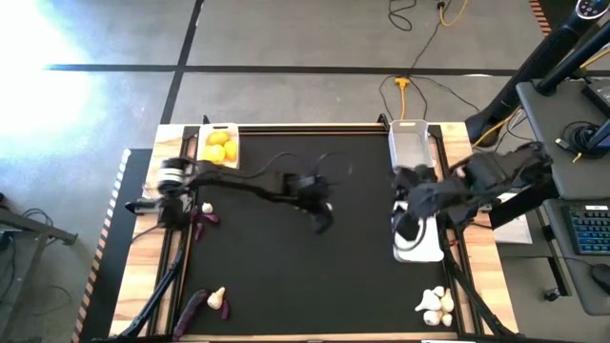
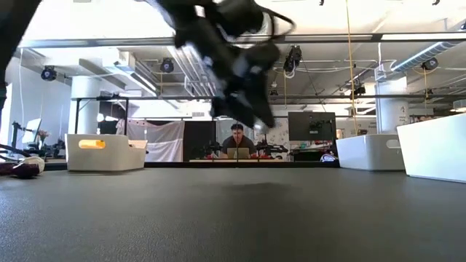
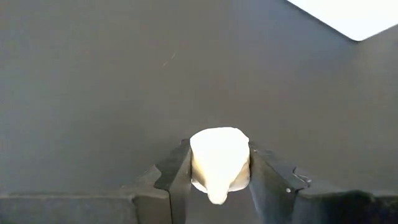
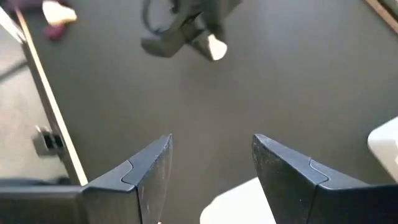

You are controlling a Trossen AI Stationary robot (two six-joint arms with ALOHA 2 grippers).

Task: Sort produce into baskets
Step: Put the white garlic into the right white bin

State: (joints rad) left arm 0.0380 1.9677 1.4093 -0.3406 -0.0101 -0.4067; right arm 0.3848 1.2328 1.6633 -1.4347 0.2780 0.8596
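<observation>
My left gripper (image 1: 324,211) hangs over the middle of the black mat, shut on a white garlic bulb (image 3: 219,160); the right wrist view also shows the bulb (image 4: 215,47). My right gripper (image 4: 211,168) stands open and holds nothing. It is above the near right basket (image 1: 424,250). A second basket (image 1: 410,143) sits at the far right. The far left basket (image 1: 219,148) holds yellow fruits. On the mat lie several garlic bulbs (image 1: 434,305) near right, purple eggplants (image 1: 203,221) (image 1: 191,310) at the left, and two garlic bulbs (image 1: 217,297) beside them. My left gripper pinches the garlic bulb between its two fingers, one on each opposite side of the bulb (image 3: 196,163). The fingers slant downward, coming from the table's left. The bulb is lifted clear of the mat.
The mat's middle (image 1: 286,276) lies bare under the left arm. Wooden table edges (image 1: 143,267) frame the mat. Beyond the far edge a person sits at a laptop (image 2: 237,142). A desk with a keyboard (image 1: 586,229) stands right of the table.
</observation>
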